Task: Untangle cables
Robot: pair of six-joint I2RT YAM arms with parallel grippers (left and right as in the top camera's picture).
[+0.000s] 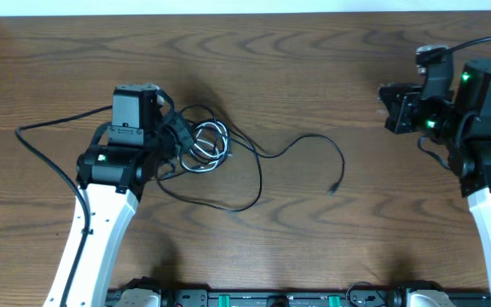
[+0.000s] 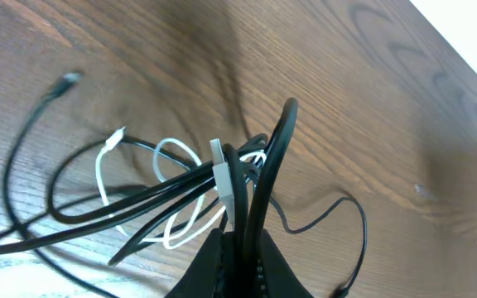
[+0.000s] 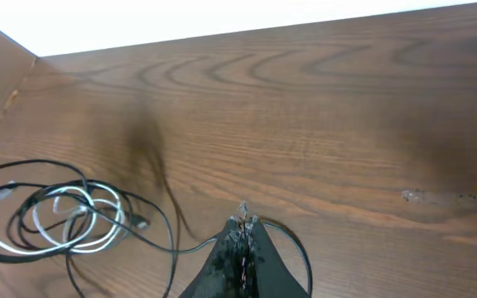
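Dark wood-grain worktop (image 1: 297, 51) fills every view, with a pale strip along its 12 o'clock edge. The cables (image 1: 216, 153) lie knotted at about 9 o'clock from the worktop's middle, white loops (image 2: 172, 157) threaded through black ones. One long black strand (image 1: 318, 137) trails toward 3 o'clock to a small plug (image 1: 334, 189). The left arm (image 1: 109, 166) reaches in from 7 o'clock with its wrist bent down over the knot. The left jaws are clamped on a bunch of black strands, a pale plug end (image 2: 220, 178) among them. The right arm (image 1: 484, 128) hangs at 2 o'clock, well apart from the cables, the right jaws together on nothing. To do this well, I judge the left should raise its bunch gently as an anchor. The right should then open and take only the trailing strand, drawing it slowly toward 3 o'clock so loops slip free rather than cinch.
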